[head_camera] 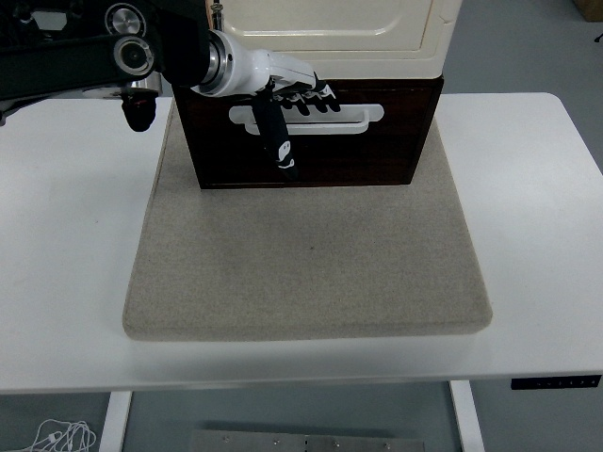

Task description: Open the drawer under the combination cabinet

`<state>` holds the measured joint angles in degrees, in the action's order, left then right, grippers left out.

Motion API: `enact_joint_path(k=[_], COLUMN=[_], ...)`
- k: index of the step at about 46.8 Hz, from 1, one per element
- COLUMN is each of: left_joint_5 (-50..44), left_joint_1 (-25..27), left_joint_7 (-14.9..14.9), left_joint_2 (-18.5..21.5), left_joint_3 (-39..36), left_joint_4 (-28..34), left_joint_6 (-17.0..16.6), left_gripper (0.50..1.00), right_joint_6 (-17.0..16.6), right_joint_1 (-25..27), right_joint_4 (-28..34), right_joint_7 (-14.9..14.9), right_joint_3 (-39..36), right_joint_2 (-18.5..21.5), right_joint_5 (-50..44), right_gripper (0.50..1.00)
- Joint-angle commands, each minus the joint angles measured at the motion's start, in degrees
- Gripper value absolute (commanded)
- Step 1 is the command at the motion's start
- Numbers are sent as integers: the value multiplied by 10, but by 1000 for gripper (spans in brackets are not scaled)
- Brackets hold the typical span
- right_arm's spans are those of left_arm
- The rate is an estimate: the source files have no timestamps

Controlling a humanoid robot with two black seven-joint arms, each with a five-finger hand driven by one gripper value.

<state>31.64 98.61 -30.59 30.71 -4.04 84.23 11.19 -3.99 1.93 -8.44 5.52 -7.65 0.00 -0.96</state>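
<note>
The combination cabinet is cream and stands at the back of the table. Under it is a dark brown drawer with a white bar handle. The drawer front sits flush under the cabinet. My left hand, white with black fingers, reaches in from the upper left. Its fingers curl over the top of the handle's middle. Its thumb points down in front of the drawer. The right arm is out of view.
The cabinet stands on the far end of a grey felt mat on the white table. My left forearm crosses the table's back left corner.
</note>
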Motion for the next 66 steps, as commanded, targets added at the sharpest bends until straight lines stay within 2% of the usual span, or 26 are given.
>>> enact_joint_path(k=[1, 40, 66], left_joint_5=[0, -1, 0], left_joint_1=[0, -2, -10], left_joint_7=[0, 1, 1], left_joint_2=[0, -8, -29], left_joint_3=[-4, -13, -15], left_joint_4=[-1, -17, -29], left_joint_6=[0, 0, -4], left_gripper=[1000, 1000, 1000], right_joint_6=[0, 0, 0], right_joint_1=[0, 0, -1], right_joint_4=[0, 0, 0], right_joint_7=[0, 0, 0], right_joint_3=[0, 0, 0], right_joint_2=[0, 0, 0], right_joint_5=[0, 0, 0], right_gripper=[926, 928, 926])
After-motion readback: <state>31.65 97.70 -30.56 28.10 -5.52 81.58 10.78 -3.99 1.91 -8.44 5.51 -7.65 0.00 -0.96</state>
